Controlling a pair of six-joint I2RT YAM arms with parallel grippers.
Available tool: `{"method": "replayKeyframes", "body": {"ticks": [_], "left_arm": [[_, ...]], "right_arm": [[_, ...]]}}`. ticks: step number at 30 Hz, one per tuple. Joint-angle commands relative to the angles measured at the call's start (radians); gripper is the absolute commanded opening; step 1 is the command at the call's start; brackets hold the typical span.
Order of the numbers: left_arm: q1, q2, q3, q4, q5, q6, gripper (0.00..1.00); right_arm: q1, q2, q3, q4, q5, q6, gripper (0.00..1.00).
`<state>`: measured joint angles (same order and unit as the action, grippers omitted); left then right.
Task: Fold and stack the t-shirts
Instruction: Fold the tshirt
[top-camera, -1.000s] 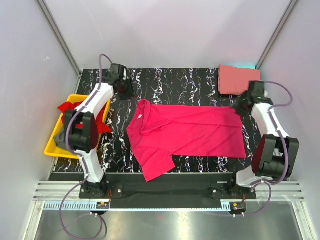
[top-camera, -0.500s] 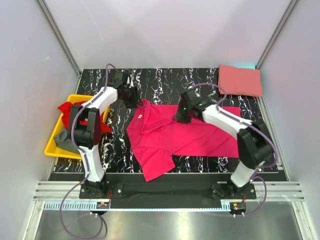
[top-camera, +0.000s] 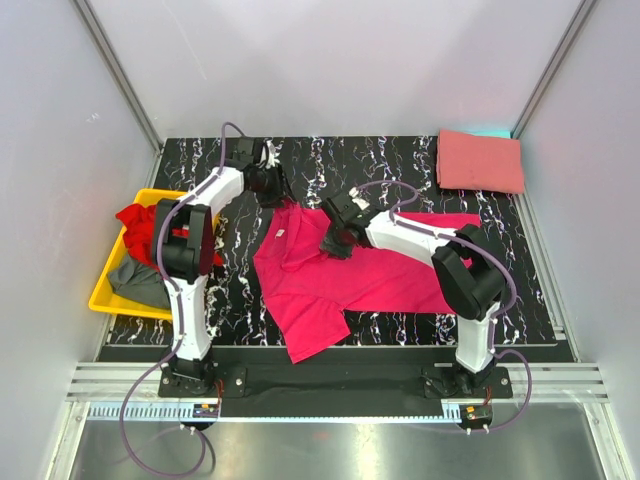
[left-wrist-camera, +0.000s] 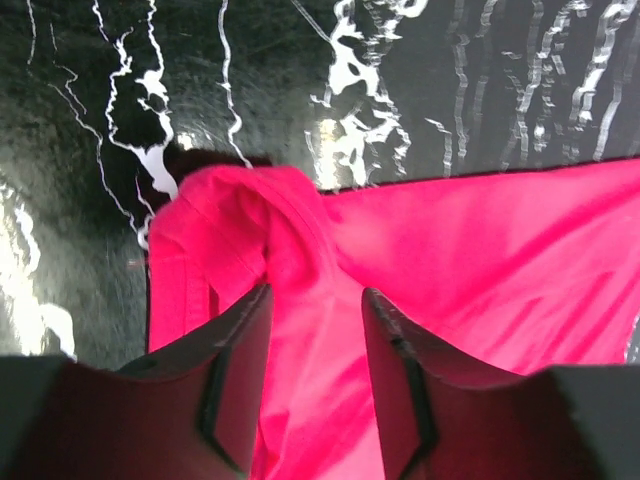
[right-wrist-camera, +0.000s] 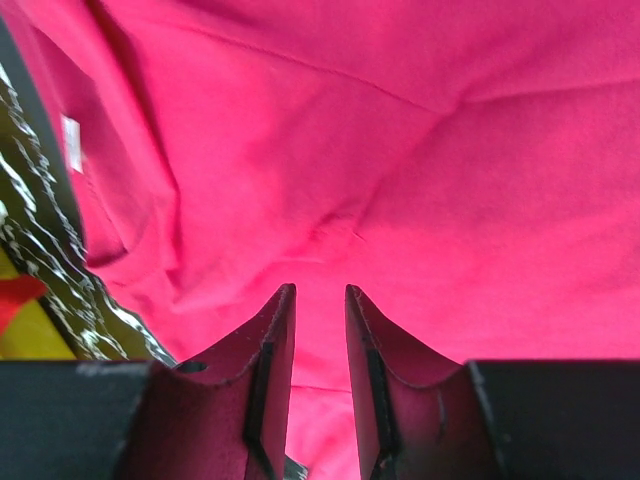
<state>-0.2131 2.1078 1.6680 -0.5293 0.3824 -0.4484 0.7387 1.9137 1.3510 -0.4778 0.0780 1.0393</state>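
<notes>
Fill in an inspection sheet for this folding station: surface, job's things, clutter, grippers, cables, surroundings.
Surface: black, white-veined table top.
Job's things: magenta t-shirt spread unfolded mid-table; salmon t-shirt folded at the far right corner; red t-shirt and grey t-shirt heaped at the left.
Clutter: yellow bin holding the red and grey shirts; otherwise nothing seen.
Grippers: left gripper open over the magenta shirt's bunched far left end; right gripper narrowly open over its middle.
Cables: purple cables loop from the bases and along the arms.
Surroundings: white walls; metal rail along the near edge.
</notes>
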Motion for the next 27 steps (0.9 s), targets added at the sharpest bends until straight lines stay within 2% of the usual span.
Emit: {"method": "replayKeyframes", "body": {"ticks": [1, 6, 15, 18, 19, 22, 27], "left_arm": [[0.0, 0.001, 0.052, 0.018, 0.009, -0.03, 0.5], [0.0, 0.037, 0.096, -0.02, -0.04, -0.042, 0.52], [0.0, 0.096, 0.168, -0.057, -0.04, -0.059, 0.53], [-0.002, 0.11, 0.177, -0.087, -0.054, -0.058, 0.49], [-0.002, 0.097, 0.153, -0.089, -0.065, -0.058, 0.49], [0.001, 0.028, 0.06, -0.032, -0.117, -0.07, 0.47], [0.029, -0.049, 0.01, 0.02, -0.111, -0.073, 0.48]], "right_arm": [[0.021, 0.03, 0.069, -0.033, 0.066, 0.048, 0.33], [0.025, 0.061, 0.096, -0.058, 0.074, 0.065, 0.33], [0.039, 0.067, 0.089, -0.07, 0.1, 0.064, 0.33], [0.039, 0.064, 0.108, -0.027, 0.089, -0.03, 0.34], [0.039, 0.064, 0.128, 0.023, 0.074, -0.133, 0.35], [0.028, 0.058, 0.155, 0.114, 0.031, -0.284, 0.41], [-0.031, 0.07, 0.168, 0.237, -0.064, -0.344, 0.47]]}}
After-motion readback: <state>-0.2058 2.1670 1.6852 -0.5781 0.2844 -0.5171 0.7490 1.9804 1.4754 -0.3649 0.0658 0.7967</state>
